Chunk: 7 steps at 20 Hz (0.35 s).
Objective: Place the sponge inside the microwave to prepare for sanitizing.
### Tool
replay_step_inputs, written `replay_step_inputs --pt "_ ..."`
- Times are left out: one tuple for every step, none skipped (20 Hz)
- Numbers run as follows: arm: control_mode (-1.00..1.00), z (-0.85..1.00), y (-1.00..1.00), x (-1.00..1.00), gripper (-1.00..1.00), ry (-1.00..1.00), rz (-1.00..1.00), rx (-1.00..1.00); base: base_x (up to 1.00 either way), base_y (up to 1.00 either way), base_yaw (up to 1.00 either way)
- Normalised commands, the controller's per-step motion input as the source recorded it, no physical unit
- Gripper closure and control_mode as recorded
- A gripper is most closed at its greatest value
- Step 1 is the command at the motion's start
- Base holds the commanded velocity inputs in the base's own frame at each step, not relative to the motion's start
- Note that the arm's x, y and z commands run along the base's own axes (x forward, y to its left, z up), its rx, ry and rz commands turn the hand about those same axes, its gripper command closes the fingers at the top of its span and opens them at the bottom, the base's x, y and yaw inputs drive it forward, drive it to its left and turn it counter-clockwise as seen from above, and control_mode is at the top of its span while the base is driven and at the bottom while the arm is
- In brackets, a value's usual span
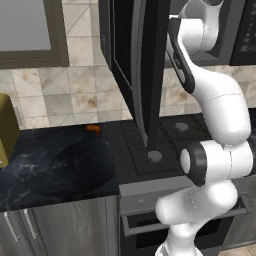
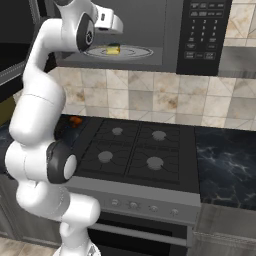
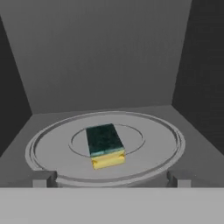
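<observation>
The sponge, a yellow block with a dark green top, lies flat near the middle of the round glass turntable inside the microwave. It also shows as a small yellow block in the right base view. The microwave's dark door hangs wide open above the stove. My gripper is open at the mouth of the grey cavity, just in front of the turntable. Its fingertips stand wide apart, clear of the sponge, with nothing between them.
Under the microwave is a black stove with several burners. A small orange thing lies on the dark marble counter left of the stove. An olive-yellow object stands at the far left. More counter lies to the right.
</observation>
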Motion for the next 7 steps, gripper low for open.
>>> replay_step_inputs --pt "-1.0 0.24 0.0 -1.0 -1.0 0.0 0.0 0.01 0.0 0.0 0.0" --pt "-1.0 0.2 0.0 -1.0 -1.0 0.0 0.0 0.0 0.0 0.0 0.0" --pt "-1.0 0.23 0.0 -1.0 -1.0 0.0 0.0 0.0 0.0 0.0 0.0" --pt "-1.0 0.2 0.0 -1.0 -1.0 0.0 0.0 0.0 0.0 0.0 0.0" --pt "-1.0 0.16 0.0 -1.0 -1.0 0.0 0.0 0.0 0.0 0.0 0.0" --pt "-1.0 0.1 0.0 -0.98 -1.0 0.0 0.0 0.0 0.0 0.0 0.0" --pt "-1.0 0.11 0.0 -1.0 -1.0 0.0 0.0 0.0 0.0 0.0 0.0"
